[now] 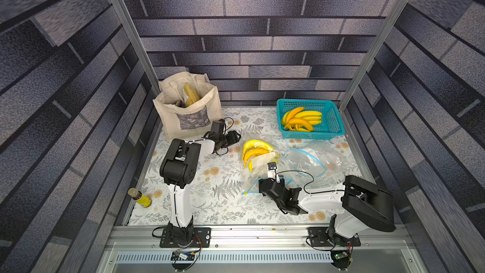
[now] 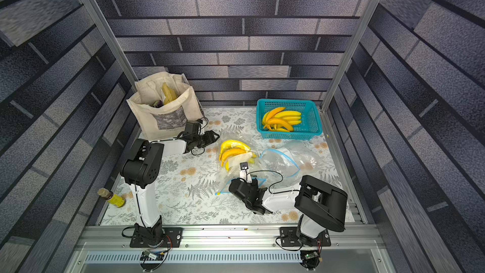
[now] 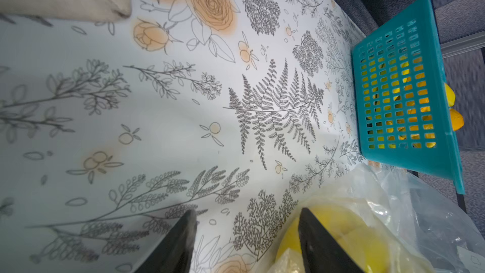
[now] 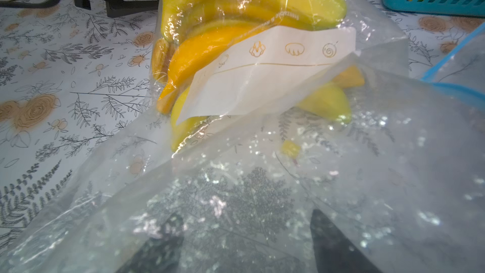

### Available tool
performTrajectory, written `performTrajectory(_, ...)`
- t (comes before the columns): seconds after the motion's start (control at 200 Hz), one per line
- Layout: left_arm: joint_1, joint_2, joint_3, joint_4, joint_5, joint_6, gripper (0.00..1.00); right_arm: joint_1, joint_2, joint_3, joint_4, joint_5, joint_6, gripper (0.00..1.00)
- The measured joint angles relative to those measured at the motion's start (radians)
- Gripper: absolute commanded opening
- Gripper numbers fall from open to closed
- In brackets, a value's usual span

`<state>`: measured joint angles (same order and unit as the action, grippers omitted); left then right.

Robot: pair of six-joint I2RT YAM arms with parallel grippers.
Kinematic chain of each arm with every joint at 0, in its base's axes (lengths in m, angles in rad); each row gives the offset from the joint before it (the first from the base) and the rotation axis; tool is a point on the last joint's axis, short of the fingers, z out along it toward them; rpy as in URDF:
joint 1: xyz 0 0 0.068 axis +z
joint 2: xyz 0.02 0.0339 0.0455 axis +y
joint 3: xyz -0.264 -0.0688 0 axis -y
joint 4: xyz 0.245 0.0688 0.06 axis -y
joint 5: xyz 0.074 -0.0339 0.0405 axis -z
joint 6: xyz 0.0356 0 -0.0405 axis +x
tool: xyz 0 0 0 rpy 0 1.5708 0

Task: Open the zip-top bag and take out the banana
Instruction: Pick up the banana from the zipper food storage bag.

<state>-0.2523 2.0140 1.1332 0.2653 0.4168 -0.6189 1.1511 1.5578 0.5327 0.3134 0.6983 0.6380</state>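
In both top views a clear zip-top bag lies mid-table on a floral table cover. Its banana bunch is still inside at the far end, and its blue zip edge is nearest the robot. The right gripper sits at that mouth. The left gripper hovers just beside the far end, probably to steady it. A teal basket of bananas, an empty bag, a tote and a bottle stand around, inside dark brick-patterned walls. The left wrist view shows its jaws spread, holding nothing, the bagged fruit just beside them. The right wrist view shows jaws spread too, with film draped across them; I cannot tell whether any is pinched.
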Motion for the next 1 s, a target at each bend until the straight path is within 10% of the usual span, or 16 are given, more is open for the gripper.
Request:
performTrajectory(0.761,-0.029,-0.039,-0.227,0.303,0.103,-0.199,0.48,-0.026,0.129,0.084,0.047,-0.048,-0.047,0.69)
performTrajectory(0.997,-0.057,-0.051,-0.232,0.319,0.096,-0.227,0.26,-0.026,0.188,0.113,0.103,-0.092,-0.093,0.7)
